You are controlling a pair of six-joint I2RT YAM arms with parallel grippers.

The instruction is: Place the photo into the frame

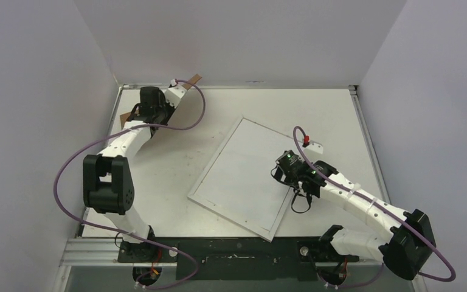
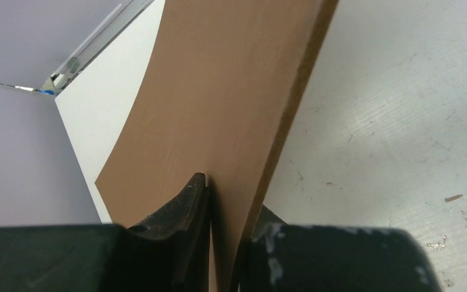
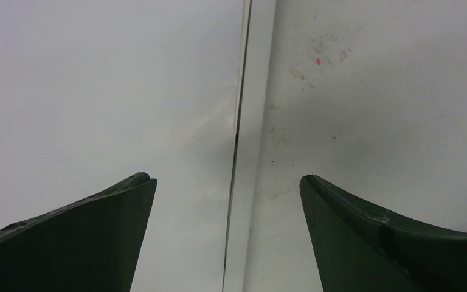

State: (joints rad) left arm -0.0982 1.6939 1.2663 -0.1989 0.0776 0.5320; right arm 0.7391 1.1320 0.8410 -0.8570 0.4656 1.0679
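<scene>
Brown board [image 2: 219, 103] in left jaws, tilted.
Right jaws spread wide, edge of the frame [image 1: 237, 176] between them, on the worktop [image 1: 176, 152].

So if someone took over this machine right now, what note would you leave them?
Left hand: closed on the brown backing board, tilted up at the table's far-left corner.
Right hand: open, empty, over the frame's right edge.
The frame lies flat mid-table; the photo shows in no view.
Done: backing board apparently out of the frame. Left: find the photo, put it in.
</scene>
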